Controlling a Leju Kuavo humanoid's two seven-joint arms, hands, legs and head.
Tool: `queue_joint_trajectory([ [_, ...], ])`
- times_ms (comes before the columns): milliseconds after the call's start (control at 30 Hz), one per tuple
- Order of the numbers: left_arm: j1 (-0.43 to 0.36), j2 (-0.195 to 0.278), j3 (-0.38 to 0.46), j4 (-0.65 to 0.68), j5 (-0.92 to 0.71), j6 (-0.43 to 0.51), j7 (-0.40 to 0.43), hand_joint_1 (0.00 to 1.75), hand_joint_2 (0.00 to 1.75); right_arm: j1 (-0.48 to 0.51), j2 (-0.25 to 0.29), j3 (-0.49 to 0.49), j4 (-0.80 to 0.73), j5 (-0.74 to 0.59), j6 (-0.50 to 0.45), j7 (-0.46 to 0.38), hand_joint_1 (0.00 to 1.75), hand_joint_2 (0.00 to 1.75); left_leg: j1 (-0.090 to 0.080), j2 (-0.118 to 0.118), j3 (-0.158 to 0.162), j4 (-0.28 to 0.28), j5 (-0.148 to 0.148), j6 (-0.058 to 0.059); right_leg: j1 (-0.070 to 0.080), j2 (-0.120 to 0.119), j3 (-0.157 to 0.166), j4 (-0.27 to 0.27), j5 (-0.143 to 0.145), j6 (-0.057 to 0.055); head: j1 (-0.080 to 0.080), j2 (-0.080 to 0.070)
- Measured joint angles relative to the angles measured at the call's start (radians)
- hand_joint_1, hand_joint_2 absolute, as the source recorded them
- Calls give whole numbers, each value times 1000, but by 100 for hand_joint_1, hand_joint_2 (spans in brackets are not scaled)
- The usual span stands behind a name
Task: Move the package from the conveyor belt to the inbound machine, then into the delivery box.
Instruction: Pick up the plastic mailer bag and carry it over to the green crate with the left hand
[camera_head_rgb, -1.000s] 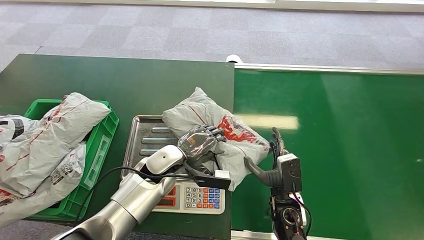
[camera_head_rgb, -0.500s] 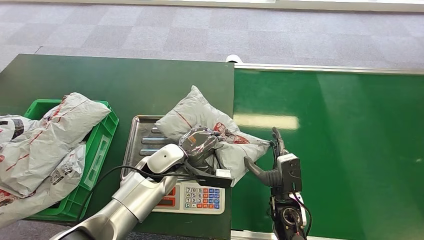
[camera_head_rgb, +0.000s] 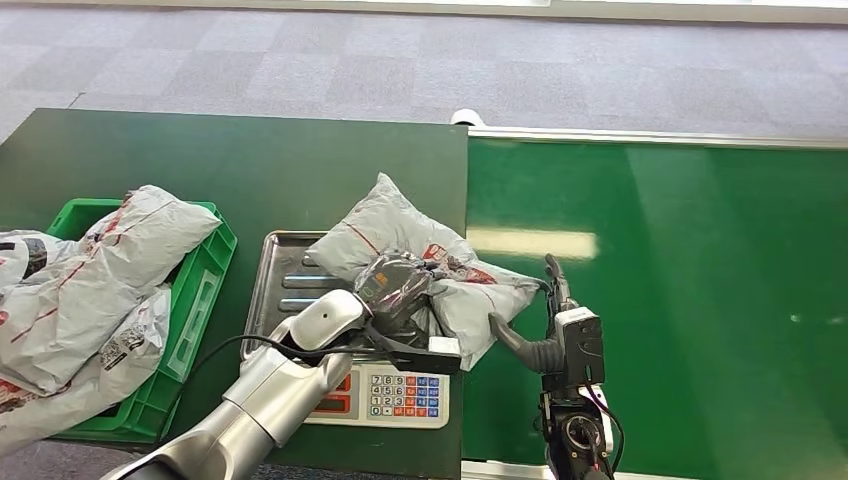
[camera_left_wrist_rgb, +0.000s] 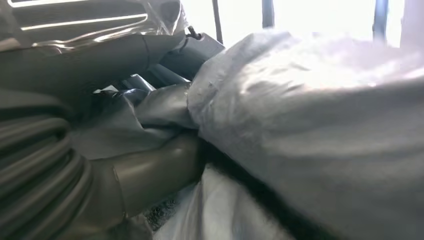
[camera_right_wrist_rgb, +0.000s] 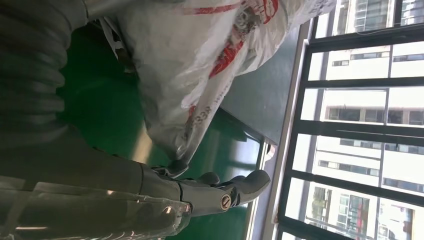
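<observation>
The left hand (camera_head_rgb: 397, 283) grips the package (camera_head_rgb: 425, 260), holding it up over the scale tray's right edge; the right hand (camera_head_rgb: 540, 310), at four o'clock, spreads its fingers (camera_right_wrist_rgb: 235, 187) free.

Even, bright daylight fills the sharp head view, with a pale glare patch on the conveyor belt (camera_head_rgb: 530, 243) just right of centre, while the left wrist view is soft, blurred and blown out toward 1 o'clock, and windows (camera_right_wrist_rgb: 360, 100) glare at 3 o'clock in the right wrist view.
</observation>
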Motion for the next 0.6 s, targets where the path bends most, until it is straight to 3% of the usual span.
queue_joint_trajectory([
  [100, 53, 27, 44, -82, 74, 221, -38, 175, 175, 6, 0, -1, 0, -8, -2, 1, 0, 175, 0, 1, 0, 0, 0, 0, 0, 1, -1, 0, 0, 0, 0, 0],
  [200, 104, 52, 100, -181, 150, 312, -113, 175, 175, 13, 0, 0, 0, -20, -13, 0, 0, 175, 0, 1, 0, 0, 0, 0, 0, 0, -1, 0, 0, 0, 0, 0],
  [300, 150, 61, 178, -273, 159, 333, -198, 175, 175, 19, -1, 0, 0, -26, -21, -1, 0, 175, 0, 1, -1, 0, 0, 0, 0, 0, -2, 0, 0, 0, 0, 0],
  [500, 186, 65, 254, -359, 155, 334, -230, 175, 175, 21, -1, 3, 0, -28, -21, -1, 0, 175, 0, 0, -1, 0, 0, 0, 0, 0, -1, 0, 0, 0, 0, 0],
  [600, 197, 56, 294, -383, 151, 334, -293, 175, 175, 21, -1, 4, 0, -33, -25, -1, 0, 175, 0, 0, -1, 0, 0, 0, 0, 0, -1, 0, 0, 0, 0, 0],
])
